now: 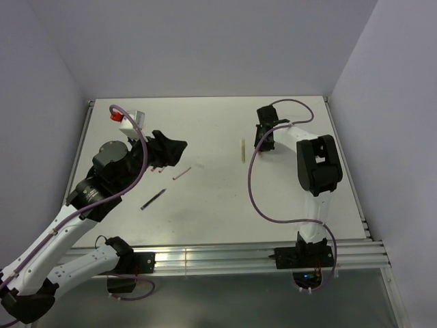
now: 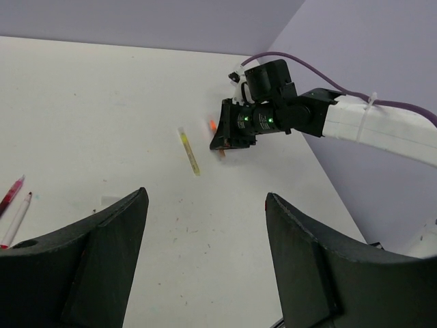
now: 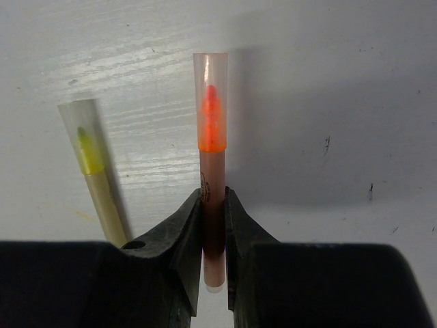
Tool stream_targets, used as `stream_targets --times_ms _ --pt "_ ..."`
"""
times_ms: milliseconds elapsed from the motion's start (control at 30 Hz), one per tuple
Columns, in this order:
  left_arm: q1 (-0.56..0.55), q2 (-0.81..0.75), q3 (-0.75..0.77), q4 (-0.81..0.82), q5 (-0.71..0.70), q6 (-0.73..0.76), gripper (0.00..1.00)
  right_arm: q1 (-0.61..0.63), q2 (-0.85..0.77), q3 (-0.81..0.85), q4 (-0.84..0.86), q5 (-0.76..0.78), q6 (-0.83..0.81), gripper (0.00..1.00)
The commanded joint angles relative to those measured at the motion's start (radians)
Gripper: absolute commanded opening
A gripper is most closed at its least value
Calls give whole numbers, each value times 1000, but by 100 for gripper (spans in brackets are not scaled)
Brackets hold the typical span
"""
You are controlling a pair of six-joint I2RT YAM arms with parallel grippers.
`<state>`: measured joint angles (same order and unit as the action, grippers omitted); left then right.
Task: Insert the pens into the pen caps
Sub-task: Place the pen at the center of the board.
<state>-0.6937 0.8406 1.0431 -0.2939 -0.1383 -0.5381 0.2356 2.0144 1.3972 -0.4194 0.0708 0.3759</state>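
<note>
Your right gripper (image 3: 213, 208) is closed almost fully on the orange pen (image 3: 212, 171). It pinches the barrel from both sides, and the pen's tail end pokes out just behind the fingers. The pen's orange tip sits inside a clear cap (image 3: 210, 75) that points away from the wrist camera, over the white table (image 3: 341, 102). You cannot tell from these views whether the pen rests on the table or is held just off it. To the left in the wrist view lies the yellow pen (image 3: 102, 195), flat on the table, with its tip under a pale cap (image 3: 80, 126) of its own. It lies beside the right gripper and does not touch the orange pen. From above, this gripper is low over the far right part of the table. The yellow pen is just to its left and points roughly away from the arm bases. Your left gripper (image 2: 206, 198) stands wide open with nothing between its fingers. It is raised above the left half of the table and faces across toward the right arm. Four more pens lie on the table near it. A short pale pen (image 1: 181, 173) lies just beside the left gripper's fingers, and a dark pen (image 1: 153, 199) lies closer to the bases. Both are well apart from the yellow pen.
</note>
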Motion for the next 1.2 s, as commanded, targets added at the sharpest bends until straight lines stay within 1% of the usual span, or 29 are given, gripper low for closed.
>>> stream_targets --times_ms 0,100,133,433,600,933,1067,1167 --pt "20 6 -15 52 45 12 74 7 20 46 -21 43 -15 14" --pt "33 8 -20 56 57 7 74 11 23 51 -30 44 -20 17" --pt "34 9 -21 55 60 7 74 13 23 51 -30 47 -22 20" --pt "54 17 -23 58 86 1 74 14 46 88 -85 61 -42 28" --pt "62 20 -26 59 95 -2 74 19 55 100 -104 61 -46 31" --pt "76 28 -32 65 109 -6 74 22 53 102 -107 55 -40 32" --pt "79 37 -26 64 106 -11 74 24 15 100 -105 60 -37 33" --pt "80 49 -23 64 105 -19 74 24 -17 91 -102 60 -34 36"
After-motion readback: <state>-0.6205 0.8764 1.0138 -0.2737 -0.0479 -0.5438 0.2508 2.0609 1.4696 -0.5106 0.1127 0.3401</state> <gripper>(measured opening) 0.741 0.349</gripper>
